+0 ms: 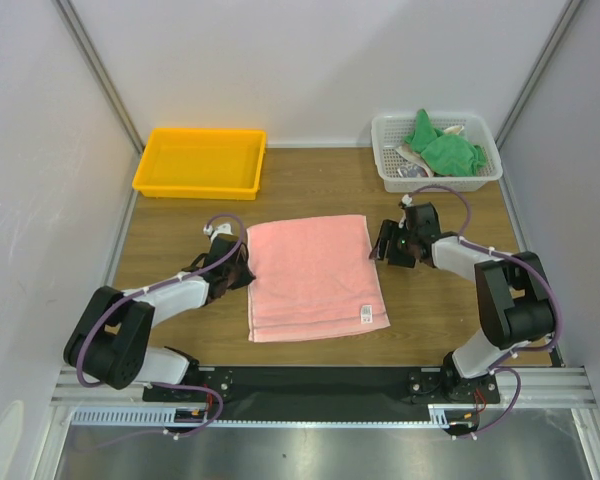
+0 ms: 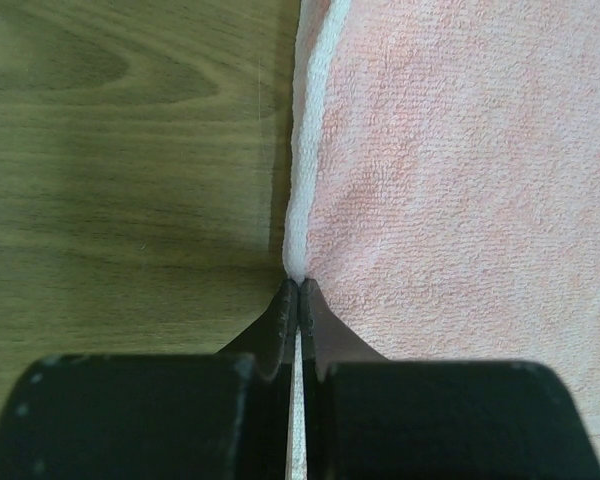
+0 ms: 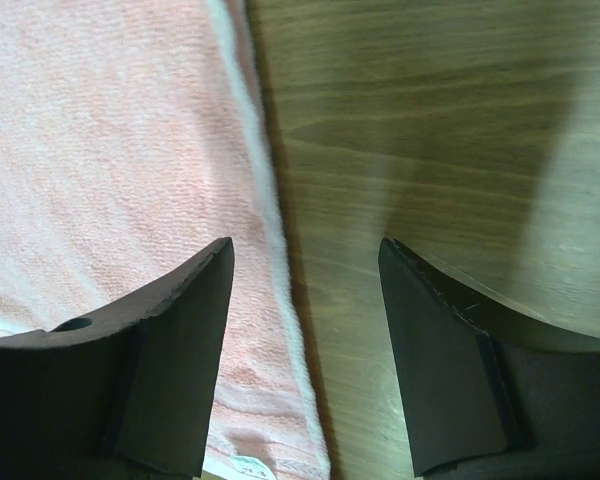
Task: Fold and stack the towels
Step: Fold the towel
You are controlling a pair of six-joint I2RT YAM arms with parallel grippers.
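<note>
The towel [image 1: 315, 275] lies between the left gripper [image 2: 298, 288], clamped on its edge, and the spread right gripper [image 3: 305, 245], with its length running near-to-far.

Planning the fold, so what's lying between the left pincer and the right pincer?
The pink towel alone, lying flat, fills the stretch from left pincer to right pincer, as the top view shows.

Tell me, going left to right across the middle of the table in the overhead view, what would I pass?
left gripper → pink towel → right gripper
</note>
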